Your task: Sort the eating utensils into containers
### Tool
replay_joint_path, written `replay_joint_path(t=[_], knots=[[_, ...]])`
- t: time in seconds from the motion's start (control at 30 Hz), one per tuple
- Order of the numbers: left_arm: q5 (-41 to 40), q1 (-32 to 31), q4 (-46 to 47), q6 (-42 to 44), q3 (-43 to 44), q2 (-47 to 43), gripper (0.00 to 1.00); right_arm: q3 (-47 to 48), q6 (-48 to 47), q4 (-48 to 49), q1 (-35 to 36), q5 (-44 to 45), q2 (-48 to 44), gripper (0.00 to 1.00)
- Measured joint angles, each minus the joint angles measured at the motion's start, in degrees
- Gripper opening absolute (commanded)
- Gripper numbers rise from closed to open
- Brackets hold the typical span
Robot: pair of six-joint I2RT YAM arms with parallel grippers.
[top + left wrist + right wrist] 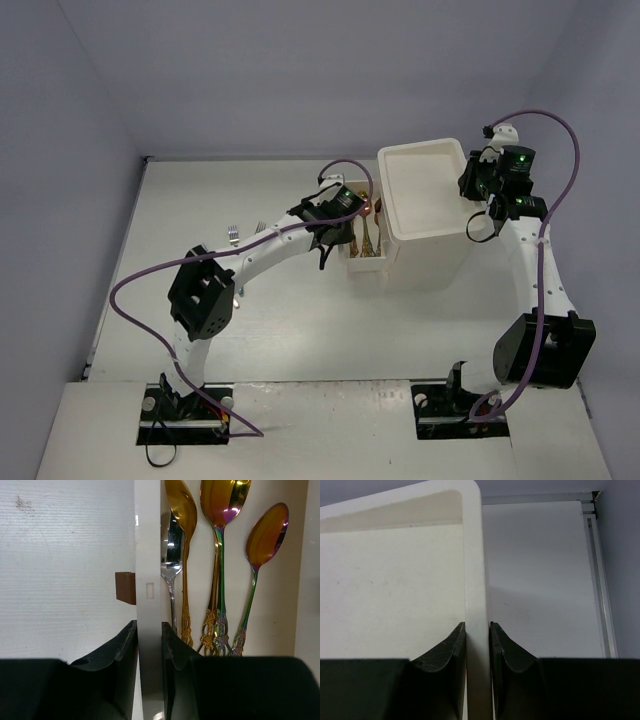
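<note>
The white drawer unit [425, 215] stands at the table's centre right. One shallow drawer [367, 262] is pulled out to its left and holds gold spoons. My left gripper [335, 232] is shut on that drawer's front wall [148, 570], just below its brown handle [125, 587]. Inside lie a silver spoon [171, 545], a gold spoon [181, 505] and two iridescent spoons [222, 500]. My right gripper [478, 212] is shut on the unit's right wall [474, 570]. Two silver forks [245, 232] lie on the table to the left.
The table's raised back edge [260, 158] and right rail [597, 580] bound the surface. The left arm's purple cable [150, 275] loops over the table's left side. Grey walls enclose the table on three sides.
</note>
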Motion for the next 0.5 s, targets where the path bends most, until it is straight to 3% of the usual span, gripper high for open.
replay_joint_path(t=[0.5], knots=[[-0.84,-1.1,-2.08,-0.07,3.47,2.27,0.0,-0.13,-0.02,0.2,-0.02,-0.01,0.0,0.0]])
